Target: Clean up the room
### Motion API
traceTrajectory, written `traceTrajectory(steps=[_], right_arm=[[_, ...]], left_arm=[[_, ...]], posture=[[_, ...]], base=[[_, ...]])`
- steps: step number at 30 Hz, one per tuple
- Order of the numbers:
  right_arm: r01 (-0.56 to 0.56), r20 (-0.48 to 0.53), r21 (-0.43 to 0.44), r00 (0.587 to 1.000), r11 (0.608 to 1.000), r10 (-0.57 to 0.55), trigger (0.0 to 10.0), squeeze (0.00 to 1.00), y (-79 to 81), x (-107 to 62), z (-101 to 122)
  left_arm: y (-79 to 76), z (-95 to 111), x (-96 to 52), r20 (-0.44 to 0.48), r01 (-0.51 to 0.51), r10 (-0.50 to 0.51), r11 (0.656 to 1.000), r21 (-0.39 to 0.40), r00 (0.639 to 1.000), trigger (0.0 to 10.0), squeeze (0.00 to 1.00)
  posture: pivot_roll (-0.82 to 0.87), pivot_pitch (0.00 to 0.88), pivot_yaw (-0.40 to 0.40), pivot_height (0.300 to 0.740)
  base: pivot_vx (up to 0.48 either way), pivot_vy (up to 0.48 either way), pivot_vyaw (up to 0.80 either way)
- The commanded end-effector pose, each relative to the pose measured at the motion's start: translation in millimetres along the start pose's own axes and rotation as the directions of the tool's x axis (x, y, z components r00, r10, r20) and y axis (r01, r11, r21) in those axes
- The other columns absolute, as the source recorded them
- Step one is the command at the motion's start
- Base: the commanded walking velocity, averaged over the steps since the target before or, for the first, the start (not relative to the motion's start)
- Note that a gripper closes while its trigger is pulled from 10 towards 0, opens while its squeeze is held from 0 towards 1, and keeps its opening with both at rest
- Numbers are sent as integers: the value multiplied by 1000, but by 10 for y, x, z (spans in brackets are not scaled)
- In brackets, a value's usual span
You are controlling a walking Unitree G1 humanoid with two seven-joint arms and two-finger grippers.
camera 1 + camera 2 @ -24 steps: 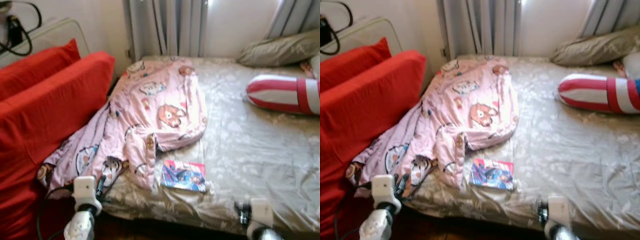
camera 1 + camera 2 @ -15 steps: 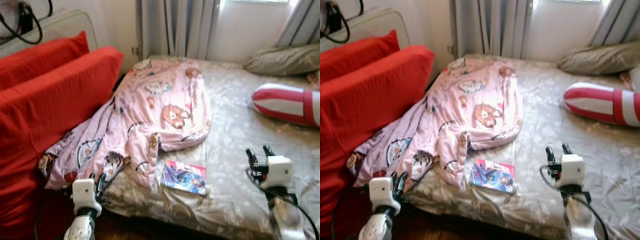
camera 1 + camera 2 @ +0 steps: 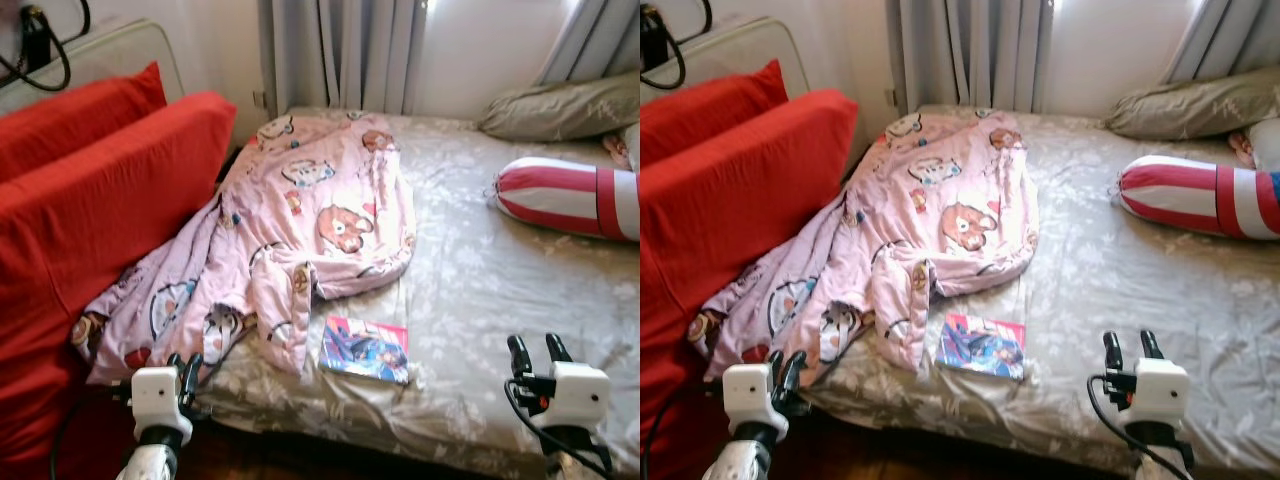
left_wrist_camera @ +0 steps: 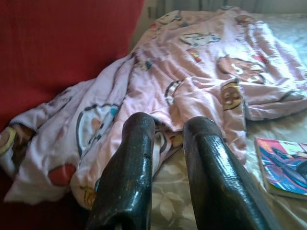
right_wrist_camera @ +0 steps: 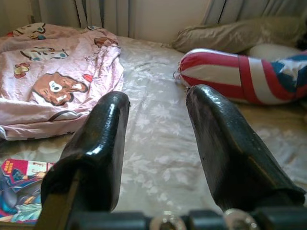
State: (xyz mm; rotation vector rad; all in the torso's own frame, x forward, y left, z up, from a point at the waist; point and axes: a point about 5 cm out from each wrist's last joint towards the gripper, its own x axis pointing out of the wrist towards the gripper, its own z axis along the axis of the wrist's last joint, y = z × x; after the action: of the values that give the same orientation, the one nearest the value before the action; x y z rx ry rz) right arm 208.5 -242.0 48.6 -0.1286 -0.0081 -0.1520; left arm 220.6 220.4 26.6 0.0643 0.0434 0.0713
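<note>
Bed holds one blanket, one book.

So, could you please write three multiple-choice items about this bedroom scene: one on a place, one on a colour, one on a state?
1. Where does the comic book lie?
A. on the bed sheet, beside the pink blanket
B. on the red cushion
C. on the floor

2. Which colours has the striped bolster pillow?
A. green and yellow
B. red and white
C. black and grey

3. How is the right pincer?
A. shut on the book
B. shut on the blanket
C. open, holding nothing

Answers: 1 A, it rests on the sheet near the bed's front edge; 2 B, its stripes show it; 3 C, the fingers stand apart over bare sheet.
</note>
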Motion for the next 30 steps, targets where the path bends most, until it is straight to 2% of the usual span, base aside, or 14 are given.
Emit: traceTrajectory(steps=[1, 6, 8, 10, 12, 13, 14, 16, 18, 19, 20, 21, 26, 30], right_arm=[[-15, -9, 33, 1000, 999, 15, 10000, 0, 29, 44, 18], [-35, -56, 32, 998, 999, 37, 10000, 0, 25, 79, -35], [-30, -78, 36, 996, 999, 32, 10000, 0, 5, 75, -86], [-12, -187, 61, 982, 998, 24, 10000, 0, -32, 27, -325], [4, -252, 75, 968, 997, 15, 10000, 0, -54, -13, -455], [32, -355, 96, 935, 995, 4, 10000, 0, -64, -90, -641], [37, -405, 110, 914, 993, 11, 10000, 0, -52, -138, -731], [36, -472, 132, 881, 991, 31, 10000, 0, -18, -211, -850], [12, -557, 131, 828, 991, 64, 10000, 0, 34, -315, -989], [3, -600, 133, 796, 991, 78, 10000, 0, 62, -375, -1057], [-58, -657, 129, 743, 990, 129, 10000, 0, 159, -455, -1144], [-76, -668, 129, 730, 989, 143, 10000, 0, 187, -472, -1162], [-35, -703, 138, 700, 990, 122, 10000, 0, 194, -518, -1219], [43, -773, 149, 629, 988, 89, 10000, 0, 181, -661, -1324]], left_arm=[[61, 23, -7, -15, 14, -14, 1000, 7, 1000, 10000, 0], [127, 5, -32, -53, 12, -12, 1000, 6, 999, 10000, 0], [208, -91, -88, -106, -24, 22, 1000, -19, 994, 10000, 0], [269, -328, -226, -226, -41, 34, 999, -23, 974, 10000, 0], [274, -448, -294, -290, -45, 33, 998, -35, 957, 10000, 0], [296, -616, -381, -383, -77, 55, 996, -43, 922, 10000, 0], [306, -702, -431, -432, -96, 65, 994, -50, 899, 10000, 0], [314, -807, -502, -495, -115, 76, 992, -48, 865, 10000, 0], [303, -909, -582, -562, -121, 76, 992, -43, 824, 10000, 0], [290, -967, -632, -600, -125, 73, 991, -47, 797, 10000, 0], [249, -1077, -730, -677, -118, 59, 992, -41, 733, 10000, 0], [237, -1104, -756, -697, -118, 56, 992, -41, 715, 10000, 0], [205, -1152, -791, -727, -127, 52, 991, -49, 685, 10000, 0], [158, -1191, -804, -749, -137, 58, 990, -44, 660, 10000, 0]], posture=[[-51, 0, 59, 740], [-26, 0, 73, 740], [-29, 0, 83, 740], [-40, 0, 88, 740], [-39, 0, 88, 740], [-32, 0, 82, 740], [-32, 0, 82, 740], [-44, 0, 84, 740], [-42, 0, 81, 740], [-42, 0, 81, 740], [-34, 0, 78, 740], [-34, 0, 78, 740], [-47, 0, 72, 740], [-35, 0, 67, 740]], base=[[0, 0, 0], [0, 0, 0], [0, 0, 0], [0, 0, 0], [0, 0, 0], [0, 0, 0], [0, 0, 0], [0, 0, 0], [0, 0, 0], [0, 0, 0], [0, 0, 0], [0, 0, 0], [0, 0, 0], [0, 0, 0]])
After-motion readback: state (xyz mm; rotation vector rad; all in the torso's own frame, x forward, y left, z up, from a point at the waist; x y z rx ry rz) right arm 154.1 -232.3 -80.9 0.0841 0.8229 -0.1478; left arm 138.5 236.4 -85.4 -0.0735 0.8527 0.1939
